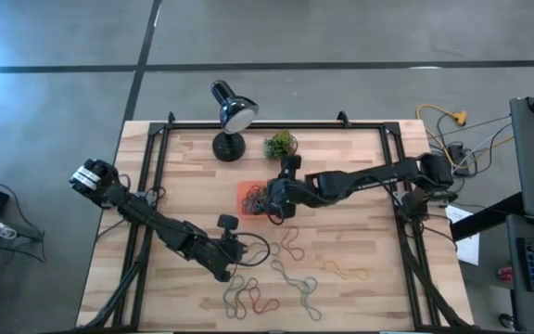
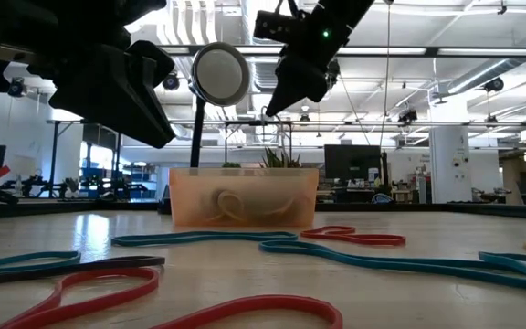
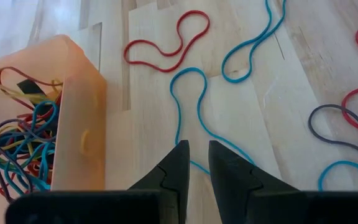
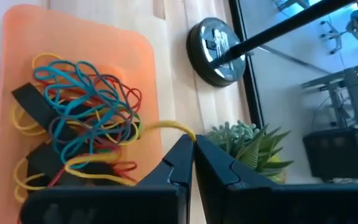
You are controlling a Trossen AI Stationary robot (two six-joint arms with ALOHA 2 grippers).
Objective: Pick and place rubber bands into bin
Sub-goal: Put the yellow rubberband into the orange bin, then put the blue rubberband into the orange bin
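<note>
orange bin (image 4: 79, 56) holds a tangle of rubber bands (image 4: 82, 112): blue, yellow, red. right gripper (image 4: 193, 144) hangs over the bin's rim, jaws closed on a yellow band (image 4: 166, 127). left gripper (image 3: 196, 152) near the bin, jaws slightly apart, empty. loose bands (image 1: 286, 274) lie on the wooden table (image 1: 360, 232) beyond; lamp (image 1: 233, 116) and plant (image 1: 280, 144) just behind the bin.

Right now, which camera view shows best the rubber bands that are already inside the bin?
The right wrist view: it looks down into the open bin onto the tangled rubber bands. The left wrist view shows part of the pile, the low view only blurred loops through the wall, and the high view a small tangle.
</note>
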